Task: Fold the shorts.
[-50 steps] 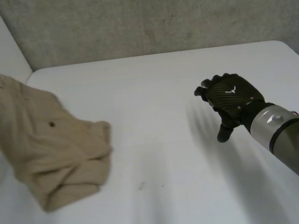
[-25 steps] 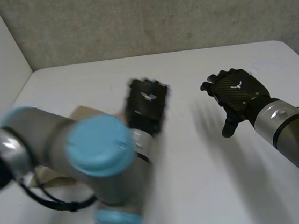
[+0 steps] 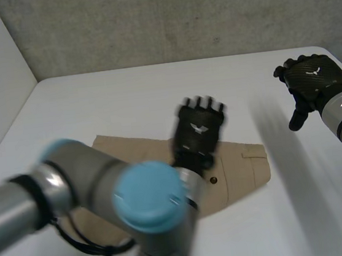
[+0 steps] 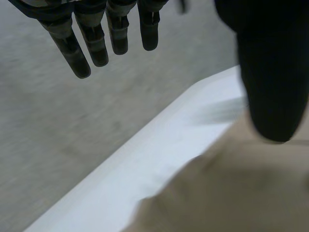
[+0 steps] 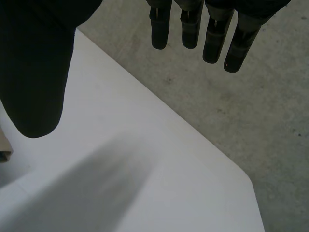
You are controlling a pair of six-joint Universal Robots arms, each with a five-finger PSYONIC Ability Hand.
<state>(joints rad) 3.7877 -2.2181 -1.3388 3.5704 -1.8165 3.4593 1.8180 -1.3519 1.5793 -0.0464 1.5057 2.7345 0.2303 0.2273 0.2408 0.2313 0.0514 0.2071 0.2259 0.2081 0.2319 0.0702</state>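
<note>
while shorts (image 3: pixel 244 169) lie flat, left robot hand (image 3: pixel 199 126) splays.

Head view: camera behind and between the arms, looking down across the white desk (image 3: pixel 124 96) toward the grey wall (image 3: pixel 177 16). Left wrist view: set close along the left hand (image 4: pixel 270 72), its fingers (image 4: pixel 96 43) in the foreground, facing the desk's edge. Right wrist view: equally close along the right hand (image 5: pixel 34 72), facing a desk corner. All three share the desk; head and left wrist views share the shorts (image 3: pixel 244 169).
</note>
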